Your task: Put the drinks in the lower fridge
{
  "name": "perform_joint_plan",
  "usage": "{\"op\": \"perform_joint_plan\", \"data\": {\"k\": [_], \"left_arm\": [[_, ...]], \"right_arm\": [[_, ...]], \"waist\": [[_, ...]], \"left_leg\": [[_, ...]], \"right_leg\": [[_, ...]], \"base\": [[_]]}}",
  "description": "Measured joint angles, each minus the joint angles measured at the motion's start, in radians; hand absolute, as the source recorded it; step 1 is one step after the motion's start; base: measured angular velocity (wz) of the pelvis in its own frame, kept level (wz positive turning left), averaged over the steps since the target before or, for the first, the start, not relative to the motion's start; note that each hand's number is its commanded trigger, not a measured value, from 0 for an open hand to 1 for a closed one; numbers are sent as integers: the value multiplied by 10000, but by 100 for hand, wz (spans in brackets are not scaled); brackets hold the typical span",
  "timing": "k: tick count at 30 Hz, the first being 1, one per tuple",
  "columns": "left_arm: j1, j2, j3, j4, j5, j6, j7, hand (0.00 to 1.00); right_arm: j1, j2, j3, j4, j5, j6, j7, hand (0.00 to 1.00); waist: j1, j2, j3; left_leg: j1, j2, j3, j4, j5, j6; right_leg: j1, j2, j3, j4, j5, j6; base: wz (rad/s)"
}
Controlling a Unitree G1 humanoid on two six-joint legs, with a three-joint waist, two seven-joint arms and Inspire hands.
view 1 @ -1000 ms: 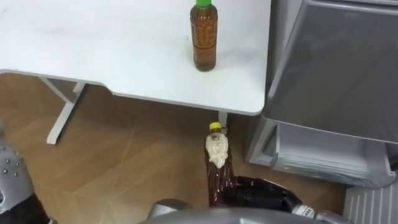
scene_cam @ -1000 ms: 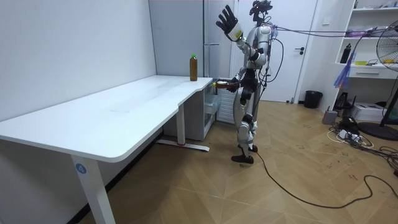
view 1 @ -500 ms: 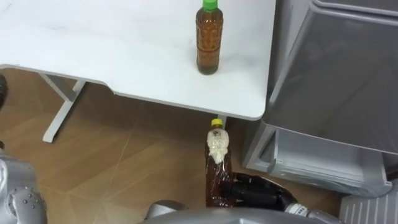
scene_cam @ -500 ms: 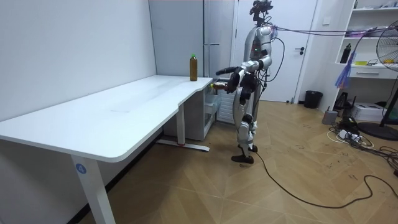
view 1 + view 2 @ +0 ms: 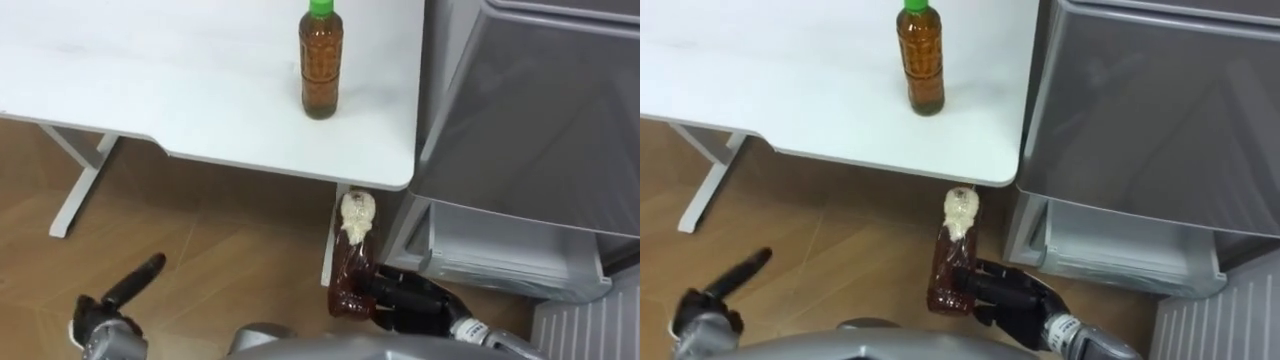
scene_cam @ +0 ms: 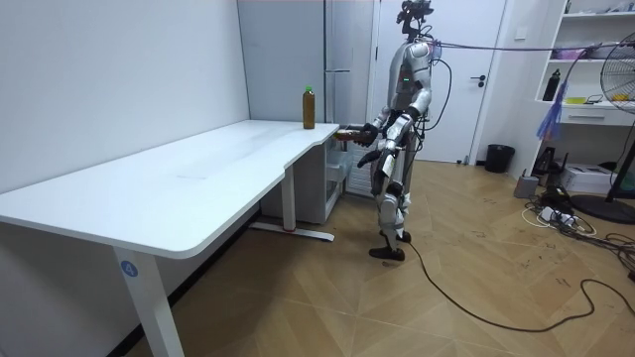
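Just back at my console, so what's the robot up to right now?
The robot stands at the corner of the white table, by the fridge, whose lower drawer is open. Its right hand has its fingers curled round a brown drink bottle, held low beside the drawer and not yet inside. A green-capped bottle stands on the table near the fridge. The left hand is low, fingers straight, holding nothing.

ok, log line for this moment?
right hand: shut on brown bottle, beside lower fridge drawer | left hand: open, low | green-capped bottle: on table
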Motion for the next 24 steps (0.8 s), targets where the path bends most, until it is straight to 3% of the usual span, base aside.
{"op": "perform_joint_plan", "data": {"k": [4, 13, 18, 24], "left_arm": [[77, 7, -92, 1528, 1, 341, -723, 0], [-46, 75, -388, 3787, 75, 909, -2164, 0], [-49, 69, -463, 4402, 502, 1209, -2303, 0], [-81, 83, -972, 4896, 1685, 1470, -2430, 0]], "right_arm": [[-93, -48, 6, 318, 350, 16, -163, 100], [-331, -184, 7, 1307, 645, 69, -258, 100], [-364, -288, 7, 1660, 734, 457, -537, 100], [-476, -359, 16, 2123, 1597, 365, -562, 100]], "waist": [[-249, 48, -2], [-492, 41, 4], [-563, 101, 1], [-773, 102, 4]], "left_leg": [[86, 7, 40, -156, 1, -1], [98, 14, 153, -165, -10, 15], [93, 21, 198, -127, -31, 21], [6, 8, 232, -17, -32, 24]], "right_leg": [[9, 8, 92, 33, 0, 0], [-14, -2, 128, 108, 1, 3], [3, 2, 164, 134, 1, 3], [-26, -6, 157, 100, -1, 4]], "base": [[-4], [-3], [-1], [1]]}}
